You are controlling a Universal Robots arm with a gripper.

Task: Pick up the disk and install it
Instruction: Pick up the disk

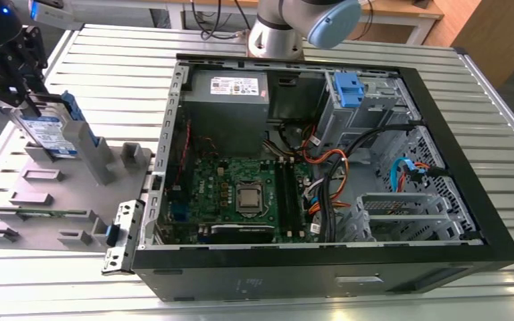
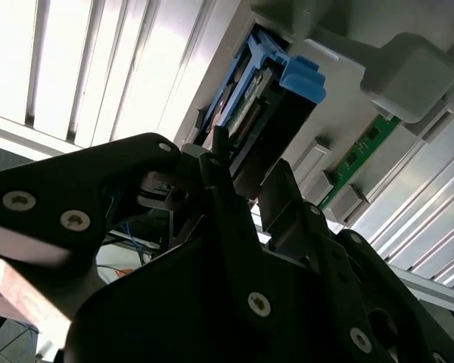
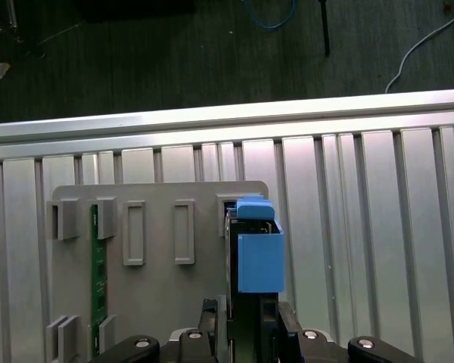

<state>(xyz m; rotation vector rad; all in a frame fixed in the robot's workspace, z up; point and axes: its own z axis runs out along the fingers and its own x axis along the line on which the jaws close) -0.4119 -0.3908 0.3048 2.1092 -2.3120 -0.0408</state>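
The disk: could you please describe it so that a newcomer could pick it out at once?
On the exterior view's left of the open computer case lies a grey fixture plate. At its far end, right under the gripper, the disk stands on edge. Alone there, it is silver metal with a white-and-blue label and a blue bracket.

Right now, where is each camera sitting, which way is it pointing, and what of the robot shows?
Exterior view: off the arm, high up, looking down on the open computer case and grey fixture plate; arm and tool show.
First wrist view: on the arm, looking down past the tool at the disk standing in the plate.
Second wrist view: on the arm, looking slantwise along the tool's dark body.
Shared: all three show the disk and plate.
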